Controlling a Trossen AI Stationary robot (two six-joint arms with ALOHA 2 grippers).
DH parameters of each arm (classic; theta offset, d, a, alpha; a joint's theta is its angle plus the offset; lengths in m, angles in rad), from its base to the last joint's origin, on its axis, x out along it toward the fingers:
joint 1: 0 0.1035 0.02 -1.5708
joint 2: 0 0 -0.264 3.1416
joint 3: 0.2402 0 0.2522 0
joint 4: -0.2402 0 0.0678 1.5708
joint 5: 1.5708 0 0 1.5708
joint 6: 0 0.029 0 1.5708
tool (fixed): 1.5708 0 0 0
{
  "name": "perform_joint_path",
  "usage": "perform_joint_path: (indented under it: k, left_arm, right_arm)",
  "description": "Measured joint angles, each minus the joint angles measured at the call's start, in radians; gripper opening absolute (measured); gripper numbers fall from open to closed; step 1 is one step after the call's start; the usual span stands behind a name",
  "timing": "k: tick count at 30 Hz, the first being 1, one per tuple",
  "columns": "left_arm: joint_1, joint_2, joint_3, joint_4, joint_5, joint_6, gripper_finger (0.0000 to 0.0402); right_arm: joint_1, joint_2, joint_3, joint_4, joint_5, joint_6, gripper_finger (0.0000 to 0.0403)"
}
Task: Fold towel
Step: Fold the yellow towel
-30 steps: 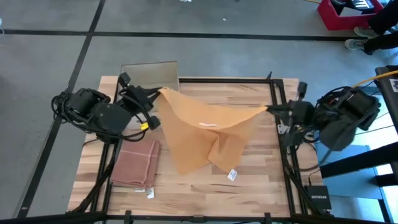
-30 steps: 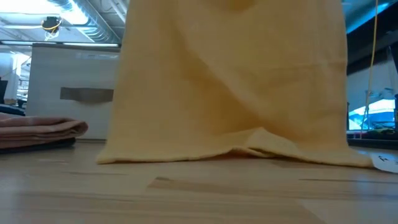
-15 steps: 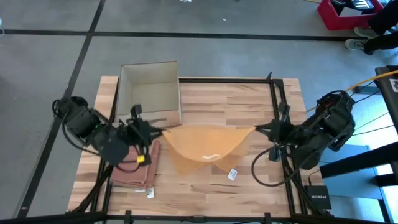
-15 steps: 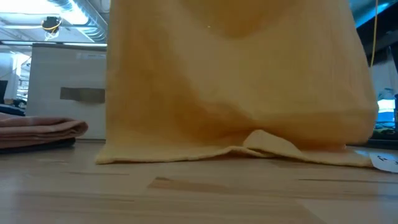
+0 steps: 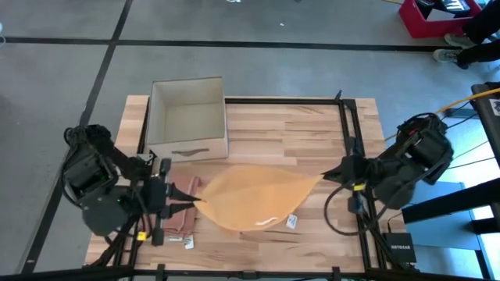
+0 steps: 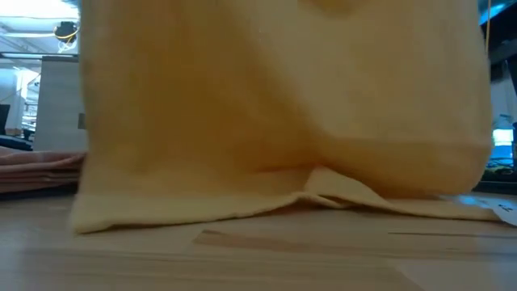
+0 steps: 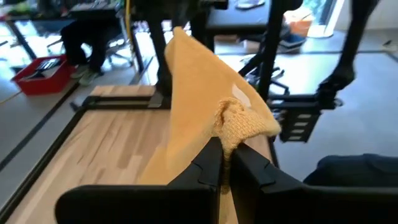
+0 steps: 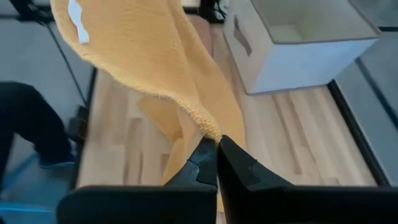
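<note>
You are working over a pale wooden table (image 5: 312,125) on a grey floor, with a white open box (image 5: 187,117) at the far side. Start at the left gripper (image 7: 225,163): its fingers are pinched tight on one bunched corner of the yellow towel (image 5: 254,199), and from there the cloth runs straight away toward the other arm. The right gripper (image 8: 216,160) is likewise clamped on the opposite corner, with the towel spreading out beyond its tips toward the left gripper. Between the two grips the towel's long axis lies left to right, stretched as a raised top edge, while its lower part sags onto the table near the front edge. Neither arm is nearer; each owns one end. Just beside the left fingers, a folded reddish cloth (image 5: 178,212) lies partly under the hanging towel, so I'd judge that any lay-down should carry both corners together across the axis, clear of it.
</note>
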Motion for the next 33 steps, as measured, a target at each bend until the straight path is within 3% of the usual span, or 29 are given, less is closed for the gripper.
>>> perform_joint_path:
  k: [6,13,18,20,26,33]
  left_arm:
    - [-0.003,0.0,0.0,0.024,-0.006,0.024,0.0011]
    - [0.034,0.0,0.0,0.024,-0.008,0.047,0.0011]
    - [0.061,0.0,0.0,0.031,-0.011,0.041,0.0011]
    - [0.072,0.0,0.0,0.042,-0.046,0.069,0.0011]
    - [0.143,0.0,0.0,0.041,-0.274,0.178,0.0011]
    - [0.309,-0.004,0.001,0.035,-0.303,0.249,0.0011]
  right_arm:
    - [0.0,0.019,0.105,-0.001,0.02,-0.019,0.0001]
    - [-0.001,0.138,0.117,-0.007,0.23,-0.148,0.0001]
    - [0.0,0.189,0.214,-0.06,0.293,-0.171,0.0001]
    - [0.0,0.188,0.249,-0.065,0.308,-0.221,0.0001]
    - [-0.039,0.171,0.354,-0.059,0.446,-0.36,0.0001]
    - [-0.179,0.114,0.336,-0.064,0.447,-0.416,0.0001]
